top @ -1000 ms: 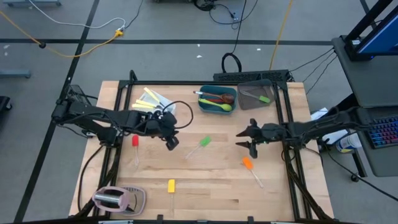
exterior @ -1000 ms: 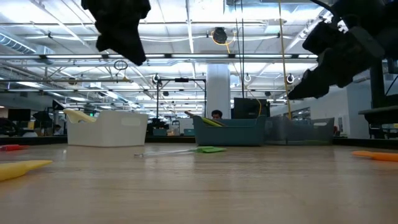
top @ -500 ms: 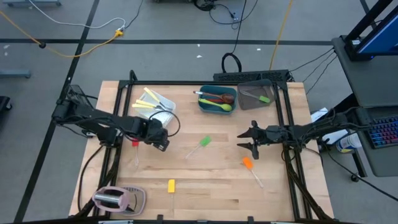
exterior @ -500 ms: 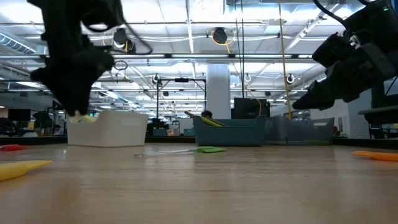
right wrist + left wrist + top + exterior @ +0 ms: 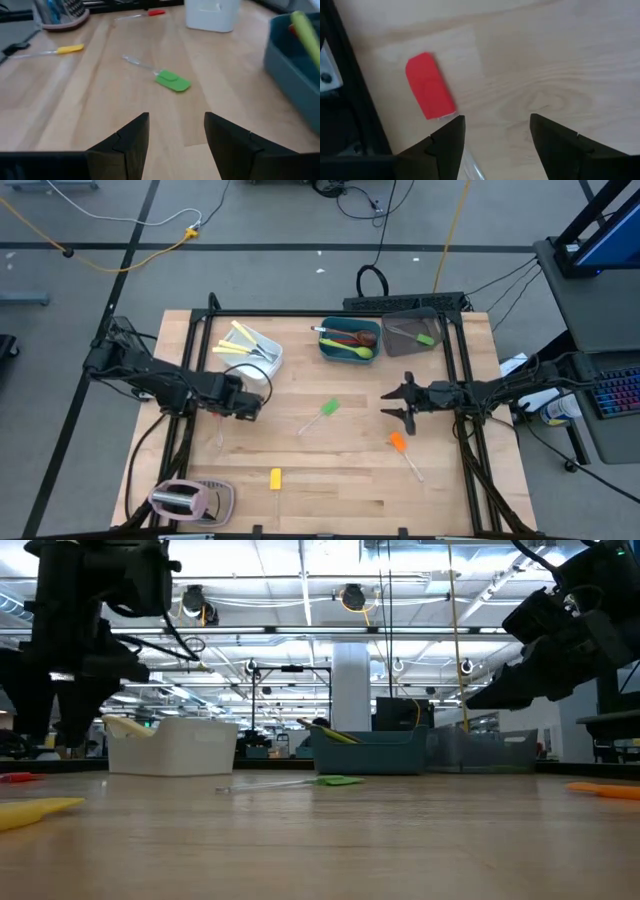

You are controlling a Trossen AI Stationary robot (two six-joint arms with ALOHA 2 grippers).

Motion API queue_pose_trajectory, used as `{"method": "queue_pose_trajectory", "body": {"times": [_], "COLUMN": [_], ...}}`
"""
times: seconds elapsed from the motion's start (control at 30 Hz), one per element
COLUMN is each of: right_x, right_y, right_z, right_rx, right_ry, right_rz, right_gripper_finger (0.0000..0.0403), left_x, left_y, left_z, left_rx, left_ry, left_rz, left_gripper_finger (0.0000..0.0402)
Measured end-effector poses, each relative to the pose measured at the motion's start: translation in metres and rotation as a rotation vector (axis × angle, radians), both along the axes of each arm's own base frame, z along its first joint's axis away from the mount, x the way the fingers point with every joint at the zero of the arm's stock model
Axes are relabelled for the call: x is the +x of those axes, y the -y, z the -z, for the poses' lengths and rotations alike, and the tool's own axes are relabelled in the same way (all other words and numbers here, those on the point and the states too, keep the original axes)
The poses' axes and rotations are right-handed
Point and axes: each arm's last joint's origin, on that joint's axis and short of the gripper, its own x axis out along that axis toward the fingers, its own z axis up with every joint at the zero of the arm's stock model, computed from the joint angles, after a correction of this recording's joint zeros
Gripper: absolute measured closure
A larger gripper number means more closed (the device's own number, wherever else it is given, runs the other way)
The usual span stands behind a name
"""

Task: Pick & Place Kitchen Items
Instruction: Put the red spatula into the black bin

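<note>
Over the last second the left claw [image 5: 243,402] has swung away from the middle of the counter [image 5: 340,480] toward its left side and now hangs low over the red spatula [image 5: 430,92], its fingers spread wide with the red blade just beyond the tips; that reads as the approach to the next pick, with the grasp not yet made. The right claw [image 5: 402,404] has barely moved: it hovers open above bare wood to the right, between the green spatula [image 5: 328,409] and the orange spatula [image 5: 398,442]. A yellow spatula [image 5: 275,477] lies near the front edge, beside the pink-rimmed dish rack in the corner. At the back, the white tub [image 5: 262,360], the teal tub [image 5: 351,340] and the grey tub [image 5: 414,330] already hold utensils. Nothing sits between the left claw and the red spatula, though the arm's frame runs close beside it.
</note>
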Motion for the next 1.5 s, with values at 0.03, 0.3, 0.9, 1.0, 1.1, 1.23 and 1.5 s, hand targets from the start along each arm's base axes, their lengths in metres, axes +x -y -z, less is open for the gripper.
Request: {"method": "queue_pose_trajectory", "body": {"times": [0.03, 0.3, 0.9, 1.0, 1.1, 1.23, 1.5], "right_x": [0.000, 0.000, -0.001, -0.001, -0.001, 0.000, 0.001], "right_y": [0.000, 0.001, -0.007, -0.007, -0.007, -0.007, -0.008], "right_z": [0.000, 0.000, 0.000, 0.000, -0.001, -0.004, -0.005], "right_rx": [-0.015, 0.042, 0.088, 0.085, 0.077, 0.059, 0.039], "right_ry": [0.000, 0.003, 0.009, 0.009, 0.021, 0.049, 0.059], "right_rz": [0.011, 0.039, 0.053, 0.054, 0.049, 0.039, 0.031], "right_gripper_finger": [0.0220, 0.0220, 0.0220, 0.0220, 0.0220, 0.0220, 0.0220], "left_x": [-0.002, -0.025, -0.023, -0.019, -0.019, -0.018, -0.001], "left_y": [0.001, 0.013, 0.020, 0.022, 0.022, 0.022, 0.034], "left_z": [0.003, 0.028, 0.042, 0.041, 0.043, 0.044, 0.041], "left_rx": [0.004, -0.051, -0.031, -0.034, -0.033, -0.023, -0.003], "left_ry": [-0.008, -0.110, 0.118, 0.162, 0.166, 0.194, 0.379], "left_rz": [-0.013, -0.094, 0.110, 0.137, 0.138, 0.190, 0.458], "left_gripper_finger": [0.0172, 0.0172, 0.0241, 0.0295, 0.0346, 0.0392, 0.0382]}}
